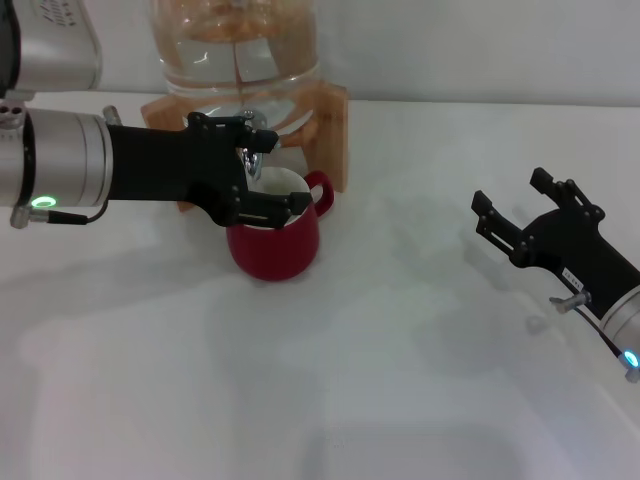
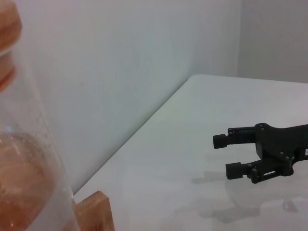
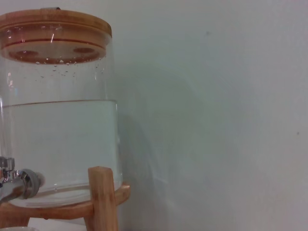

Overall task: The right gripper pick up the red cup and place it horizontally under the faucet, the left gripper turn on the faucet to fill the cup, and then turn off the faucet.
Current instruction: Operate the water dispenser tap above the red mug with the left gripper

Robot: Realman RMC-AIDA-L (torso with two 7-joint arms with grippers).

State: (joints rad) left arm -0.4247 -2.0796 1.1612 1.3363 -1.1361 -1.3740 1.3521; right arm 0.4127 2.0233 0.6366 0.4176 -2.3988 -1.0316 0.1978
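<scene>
Left gripper: the left gripper (image 1: 268,178) reaches in from the robot's left, its black fingers spread fairly wide, one up beside the tap and one lying across the mug's rim; nothing is clamped between them as far as the head view shows.
Faucet: the faucet (image 1: 254,145) sits just at the upper finger, its chrome lever partly hidden behind the claw; whether the finger touches it I cannot tell.
Water jug: the clear water jug (image 3: 57,120) stands behind and above the left gripper, about half full, on its wooden stand (image 3: 102,199).
Red cup: the red cup (image 1: 274,238) stands upright directly below the left gripper and under the spout, handle away from the arm.
Step in hand: working the lever, by my judgement; no stream is visible.
How to do it well: push the lever only, with a small wrist motion; keep the lower finger from nudging the cup off line; watch the level and reverse early.
Right gripper: the right gripper (image 1: 522,220) rests well apart on the robot's right, fingers open and empty.
</scene>
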